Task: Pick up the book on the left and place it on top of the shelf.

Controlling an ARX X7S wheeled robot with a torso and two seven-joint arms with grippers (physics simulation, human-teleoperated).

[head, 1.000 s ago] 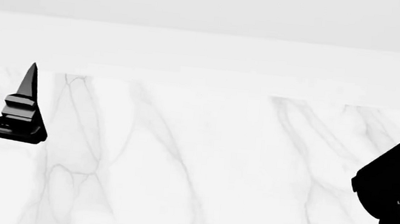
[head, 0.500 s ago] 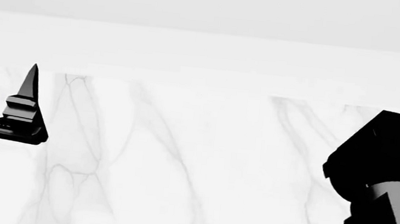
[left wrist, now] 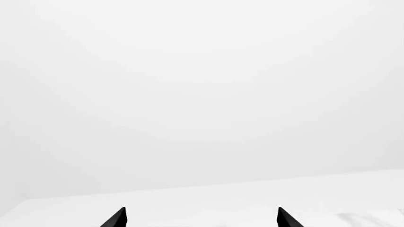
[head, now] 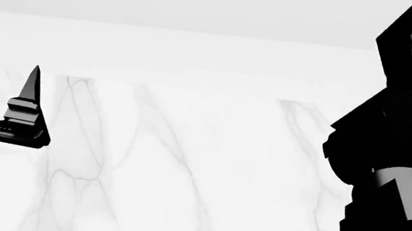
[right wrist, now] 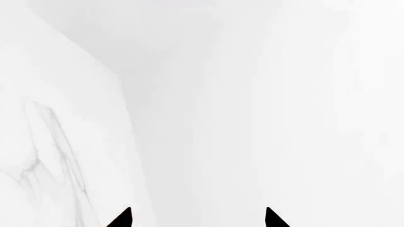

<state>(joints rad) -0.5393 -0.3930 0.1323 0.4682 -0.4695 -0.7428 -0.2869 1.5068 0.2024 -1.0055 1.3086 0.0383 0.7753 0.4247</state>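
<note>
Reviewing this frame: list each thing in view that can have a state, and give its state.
left pincer: open, tips apart, holding nothing, above the marble table.
right pincer: open, tips apart, empty.
right arm: raised at the head view's right side.
marble table: bare where visible.
Book and shelf: not in any view.

White marble-look tabletop with grey veins, smooth; matt black tool

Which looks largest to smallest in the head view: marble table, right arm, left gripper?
1. Marble table
2. Right arm, though closeness to the camera enlarges it
3. Left gripper, partly cut off at the edge
</note>
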